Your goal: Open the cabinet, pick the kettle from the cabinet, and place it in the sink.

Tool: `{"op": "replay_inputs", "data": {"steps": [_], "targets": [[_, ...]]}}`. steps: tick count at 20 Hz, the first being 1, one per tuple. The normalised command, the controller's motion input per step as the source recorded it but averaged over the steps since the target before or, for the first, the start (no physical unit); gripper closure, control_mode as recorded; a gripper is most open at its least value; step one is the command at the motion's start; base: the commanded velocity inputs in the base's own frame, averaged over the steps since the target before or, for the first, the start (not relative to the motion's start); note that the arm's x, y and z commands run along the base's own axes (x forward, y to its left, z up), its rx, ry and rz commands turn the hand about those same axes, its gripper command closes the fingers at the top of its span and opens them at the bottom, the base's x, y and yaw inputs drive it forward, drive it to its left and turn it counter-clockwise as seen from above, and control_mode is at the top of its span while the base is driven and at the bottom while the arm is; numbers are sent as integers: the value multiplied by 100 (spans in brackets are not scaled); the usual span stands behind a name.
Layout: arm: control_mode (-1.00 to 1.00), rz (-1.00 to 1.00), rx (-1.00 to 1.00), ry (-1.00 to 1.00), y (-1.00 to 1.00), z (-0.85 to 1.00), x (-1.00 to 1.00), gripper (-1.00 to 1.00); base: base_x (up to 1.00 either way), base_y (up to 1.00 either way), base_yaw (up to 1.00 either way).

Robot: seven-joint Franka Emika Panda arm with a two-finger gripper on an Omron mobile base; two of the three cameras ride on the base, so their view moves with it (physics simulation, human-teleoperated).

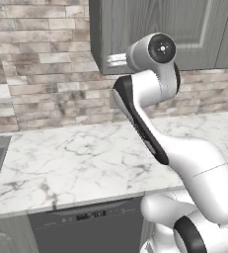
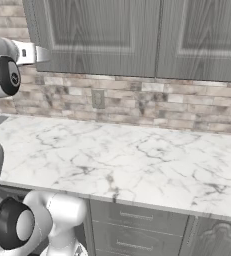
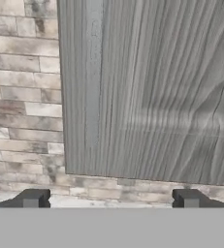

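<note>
Before the closed cabinet (image 3: 152,92) above the marble counter (image 1: 86,158), claw (image 3: 111,198) spread, empty

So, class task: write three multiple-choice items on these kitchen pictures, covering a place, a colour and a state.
1. Where is the open two-finger gripper?
A) down in the basin
B) near the lower left corner of the grey wood-grain wall cabinet
C) on the dishwasher

2. What colour is the veined marble counter?
A) white
B) black
C) green

3. The cabinet doors are:
A) removed
B) wide open
C) shut

Answers: 1 B, the hand view faces that corner; 2 A, pale with grey veins; 3 C, both panels sit flush.
</note>
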Motion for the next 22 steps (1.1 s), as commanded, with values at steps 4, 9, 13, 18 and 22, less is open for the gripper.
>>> {"op": "replay_inputs", "data": {"steps": [4,9,13,18,22], "targets": [[-100,0,1,0,6,14,33,-100,0,0,0],[-100,0,4,1,0,12,30,-100,0,0,0],[-100,0,5,2,3,3,31,-100,0,0,0],[-100,0,5,0,9,0,33,-100,0,0,0],[-100,0,0,0,17,3,36,-100,0,0,0]]}}
